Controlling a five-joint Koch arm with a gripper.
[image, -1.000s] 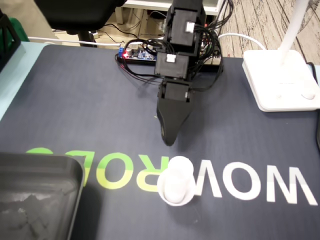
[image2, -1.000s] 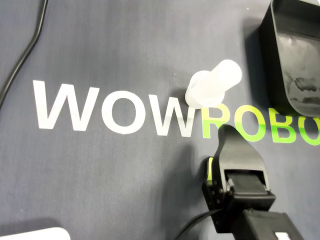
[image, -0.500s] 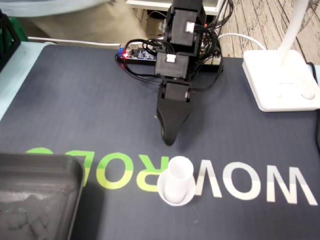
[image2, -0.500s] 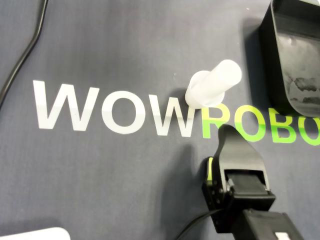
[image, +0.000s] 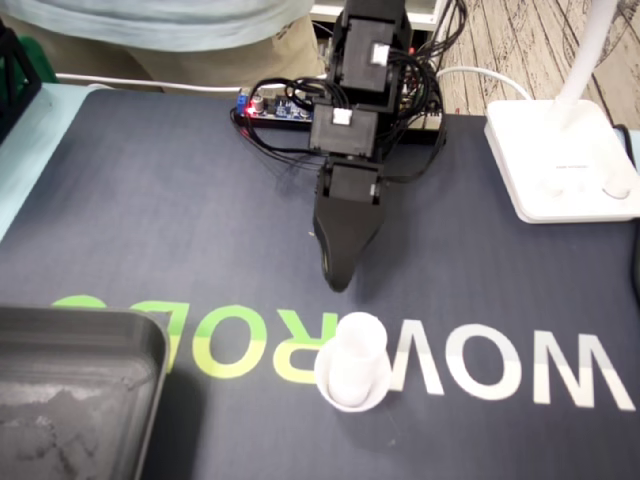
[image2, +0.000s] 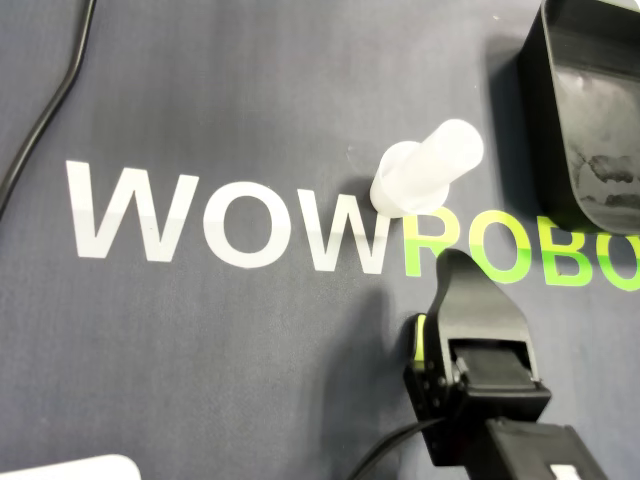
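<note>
- The gripper (image: 338, 280) points down at the dark mat (image: 150, 200), empty; only one black tip shows in both views, so I cannot tell whether its jaws are parted or closed.
- The white cup (image: 353, 362) stands upright on the "WOWROBO" lettering, near the tip at its 6 o'clock in the fixed view, not touching.
- Black tray (image: 80, 335): 9 o'clock of the cup, well apart.
- White lamp base (image: 560, 160): 2 o'clock of the gripper.

Cup (image: 352, 362) stands on mat (image: 150, 200), near tool (image: 338, 282).
</note>
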